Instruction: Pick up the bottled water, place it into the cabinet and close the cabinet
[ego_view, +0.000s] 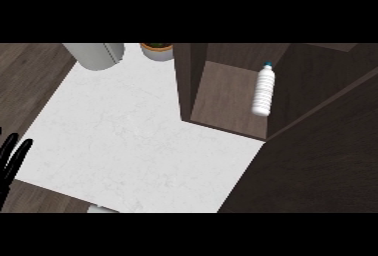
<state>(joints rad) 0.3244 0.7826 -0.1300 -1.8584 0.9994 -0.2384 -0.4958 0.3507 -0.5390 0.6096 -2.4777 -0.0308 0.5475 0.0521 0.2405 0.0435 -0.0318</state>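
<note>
Bottle (263, 91) was inside the cabinet (229, 107), lying on the shelf near the right wall, blue cap toward the back. Nothing held it. So I judged the placing step done and the closing step still open.

Left hand (12, 154) was at the view's left edge, fingers straight and up, holding nothing, well apart from the cabinet. Resting. Right hand: not visible anywhere; I could not tell how its fingers stood.

Door (325, 150): the large dark panel at right looked like the cabinet door, swung open toward me. I could not tell where its hinge was.

Counter (140, 145) was white, with a grey canister (94, 54) and a small potted plant (157, 50) at its far edge, both clear of the door.

Risks as I judged them:
- The bottle was on its side, not upright. A jolt from the door shutting could set it rolling toward the front edge and out, or into the door's path.
- With the right hand out of sight, I could not confirm it was clear of the door; a swing begun blind could catch the panel's edge badly or push it askew.
- The left hand was far off, so reaching across would cross the whole counter.
</note>
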